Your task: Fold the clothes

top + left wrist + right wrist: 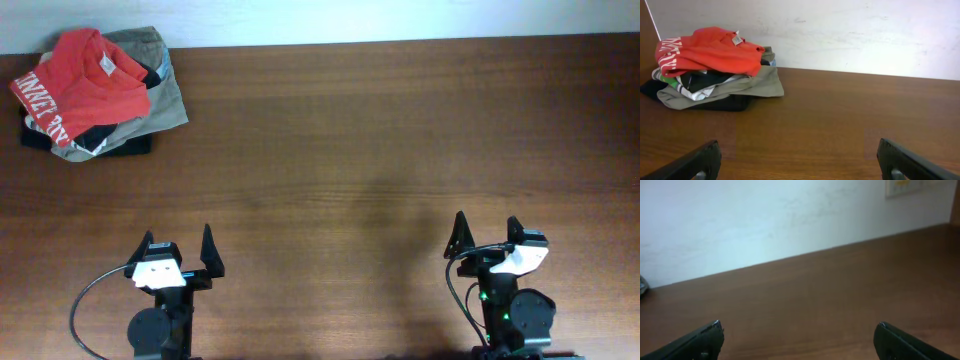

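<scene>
Several garments sit heaped at the far left corner of the desk (380, 150). On top lies the red-orange T-shirt (85, 80), soft cotton, crumpled and bunched rather than flat, with white block lettering curling over its left edge and a small label showing at the neck. Under it a khaki-olive garment (168, 100) spreads to the right in loose folds, and a black garment (128, 148) shows along the pile's near edge. Bits of white and green cloth peek out between the layers; I cannot tell which piece they belong to.

The desk is dark brown wood grain, smooth with a faint sheen, and it runs back to a pale, slightly scuffed wall (765, 220) carrying a small light plate (902, 186) at the far right.

Both arms hover above the near edge, well apart from the pile and from each other. My left pincer (177, 240) points toward the wall, jaws spread wide and gripping nothing; my right pincer (486, 225) stands the same way. Each wrist view shows only dark fingertips (700, 162) at the bottom corners.
</scene>
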`<state>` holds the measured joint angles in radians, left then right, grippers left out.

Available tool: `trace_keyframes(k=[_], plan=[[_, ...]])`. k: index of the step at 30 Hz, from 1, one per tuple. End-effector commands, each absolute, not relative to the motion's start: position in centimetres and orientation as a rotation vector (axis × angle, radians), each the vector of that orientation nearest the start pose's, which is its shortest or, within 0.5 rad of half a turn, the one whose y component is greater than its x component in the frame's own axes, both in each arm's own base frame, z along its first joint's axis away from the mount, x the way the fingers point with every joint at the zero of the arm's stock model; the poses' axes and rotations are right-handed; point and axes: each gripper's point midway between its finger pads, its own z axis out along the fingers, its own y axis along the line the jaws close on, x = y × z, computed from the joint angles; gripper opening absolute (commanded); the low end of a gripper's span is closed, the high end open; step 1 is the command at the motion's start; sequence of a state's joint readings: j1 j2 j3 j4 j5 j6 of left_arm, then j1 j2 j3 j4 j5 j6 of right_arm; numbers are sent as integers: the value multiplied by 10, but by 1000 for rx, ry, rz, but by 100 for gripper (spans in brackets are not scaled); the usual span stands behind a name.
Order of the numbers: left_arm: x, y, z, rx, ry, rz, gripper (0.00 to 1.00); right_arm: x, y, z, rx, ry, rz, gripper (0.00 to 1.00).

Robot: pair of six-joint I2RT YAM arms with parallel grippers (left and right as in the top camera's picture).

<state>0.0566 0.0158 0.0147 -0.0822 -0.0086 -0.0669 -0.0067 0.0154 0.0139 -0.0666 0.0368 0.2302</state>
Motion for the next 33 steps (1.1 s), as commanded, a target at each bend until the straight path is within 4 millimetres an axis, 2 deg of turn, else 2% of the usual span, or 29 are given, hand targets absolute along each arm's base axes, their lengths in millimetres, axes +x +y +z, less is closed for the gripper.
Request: trace_keyframes(k=[1, 4, 7, 9, 11, 15, 19, 33], plan=[[246, 17, 155, -101, 1654, 17, 99, 246, -11, 157, 248, 1625, 136, 99], [246, 17, 155, -101, 1654, 17, 99, 246, -11, 164, 245, 1599, 139, 99], [246, 17, 155, -101, 1654, 17, 99, 245, -9, 202, 221, 1446, 161, 99], [246, 17, 155, -101, 1654, 17, 99, 244, -9, 210, 218, 1415, 163, 99], [246, 17, 155, -101, 1654, 17, 99, 245, -9, 199, 223, 1459, 159, 99], [246, 17, 155, -101, 1654, 17, 99, 246, -9, 155, 239, 1636, 143, 99], [246, 17, 155, -101, 1654, 17, 99, 246, -6, 156, 138, 1644, 74, 99], [246, 17, 155, -101, 1654, 17, 99, 246, -6, 155, 138, 1647, 73, 99]])
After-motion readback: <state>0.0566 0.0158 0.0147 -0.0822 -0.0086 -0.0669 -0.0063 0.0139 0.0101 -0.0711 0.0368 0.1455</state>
